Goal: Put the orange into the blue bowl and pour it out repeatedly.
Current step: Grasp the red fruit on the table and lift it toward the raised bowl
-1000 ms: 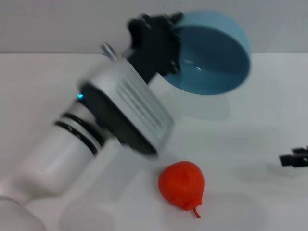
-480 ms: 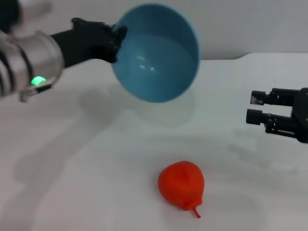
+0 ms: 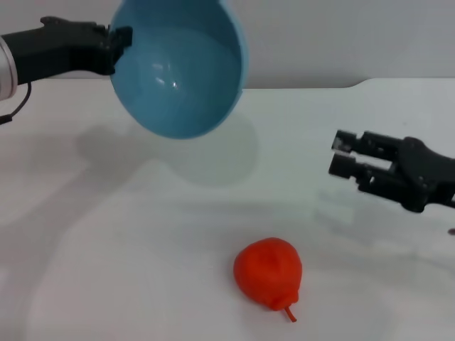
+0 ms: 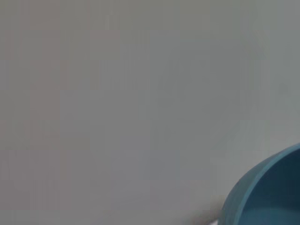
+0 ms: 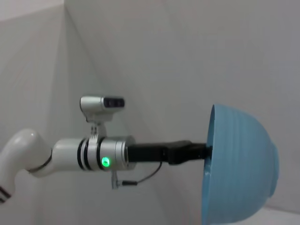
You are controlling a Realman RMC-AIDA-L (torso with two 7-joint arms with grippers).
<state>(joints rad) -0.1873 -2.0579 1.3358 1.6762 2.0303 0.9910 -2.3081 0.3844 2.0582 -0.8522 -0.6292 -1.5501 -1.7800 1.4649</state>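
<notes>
Above the far left of the white table (image 3: 142, 249) I have the round, glossy light-blue bowl (image 3: 178, 67) lifted clear of the surface, tipped on its side so the empty inside faces the head camera. My left gripper (image 3: 117, 46) has its black jaws clamped on the bowl's rim at the left edge; the right wrist view shows the same grip, the gripper (image 5: 199, 151) meeting the rim of the bowl (image 5: 239, 168). The left wrist view shows only a slice of bowl (image 4: 267, 197) against grey wall. The small lumpy red-orange fruit (image 3: 269, 273) lies on the table near the front, well apart from the bowl, stem nub pointing forward. My right gripper (image 3: 340, 154) hovers at the right, fingers (image 3: 348, 167) parted, holding nothing.
</notes>
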